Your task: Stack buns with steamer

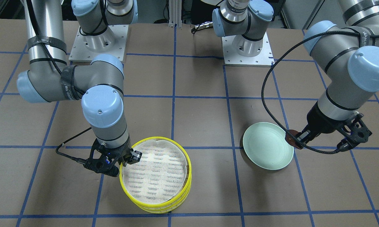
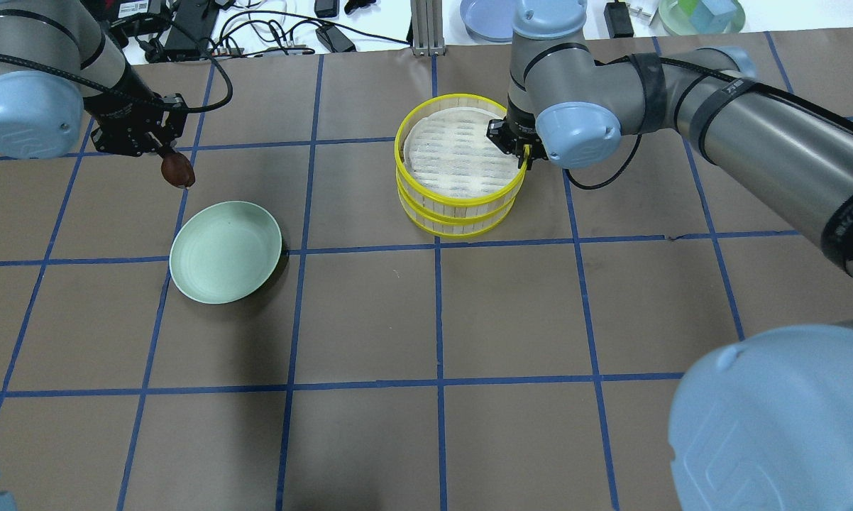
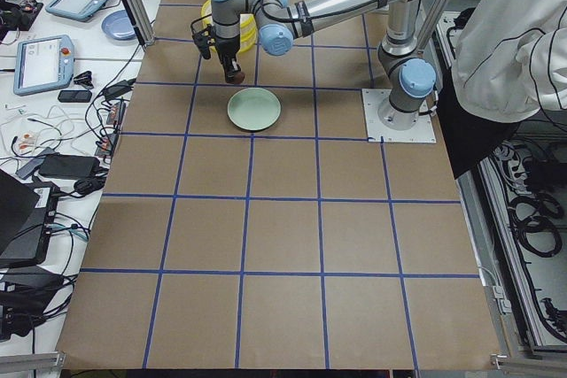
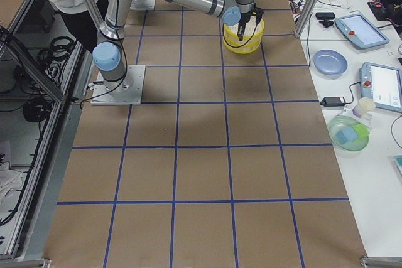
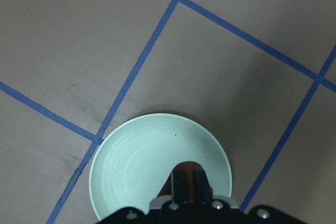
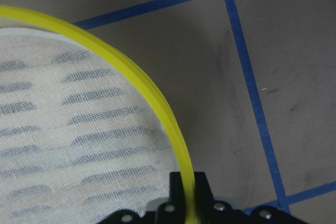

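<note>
a: which step is this?
b: loading, i'd judge. the steamer point(image 2: 399, 152) stands stacked, and the right gripper point(image 2: 524, 157), wrist pointing straight down, pinches the top tray point(image 6: 134, 74) by its yellow rim.
a: and the left?
b: above the plate point(image 2: 185, 241) edge, the left gripper point(image 1: 298, 140) is pressed on the brown bun point(image 2: 177, 170), clear of the table.
a: next?
b: probably carry it across into the top tray. no white bun shows.

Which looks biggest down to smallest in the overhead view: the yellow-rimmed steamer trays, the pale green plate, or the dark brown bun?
1. stack of yellow-rimmed round steamer trays, slightly wider than the plate.
2. pale green round plate, a close second.
3. dark reddish-brown oval bun, by far the smallest.
</note>
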{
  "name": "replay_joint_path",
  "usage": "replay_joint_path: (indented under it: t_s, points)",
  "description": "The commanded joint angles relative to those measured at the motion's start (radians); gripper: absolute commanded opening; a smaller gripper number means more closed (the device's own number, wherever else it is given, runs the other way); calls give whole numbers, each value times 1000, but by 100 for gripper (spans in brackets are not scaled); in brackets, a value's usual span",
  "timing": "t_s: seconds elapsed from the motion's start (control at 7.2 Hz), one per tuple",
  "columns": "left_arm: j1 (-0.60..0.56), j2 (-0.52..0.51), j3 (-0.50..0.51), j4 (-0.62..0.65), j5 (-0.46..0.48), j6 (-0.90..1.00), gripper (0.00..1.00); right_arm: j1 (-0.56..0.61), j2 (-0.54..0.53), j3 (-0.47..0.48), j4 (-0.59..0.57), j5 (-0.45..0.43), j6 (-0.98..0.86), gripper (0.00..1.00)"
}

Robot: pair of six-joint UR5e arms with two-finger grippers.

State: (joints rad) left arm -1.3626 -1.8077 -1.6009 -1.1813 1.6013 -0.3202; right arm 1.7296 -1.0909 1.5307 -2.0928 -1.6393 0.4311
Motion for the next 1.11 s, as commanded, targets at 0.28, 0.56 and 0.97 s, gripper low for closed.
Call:
replay_joint_path:
  t_s: [0.28,0.56,0.97]
  points:
    - [-56,40,16,2,-30,-64,0,10,-6,-1,0,-1,3,99]
    - [-78,50,29,2,-44,-85,0,10,-32,-15,14,4,-9,100]
    - [-173,25,33,101,-165,-299,0,-24,-221,-43,201,167,-226,100]
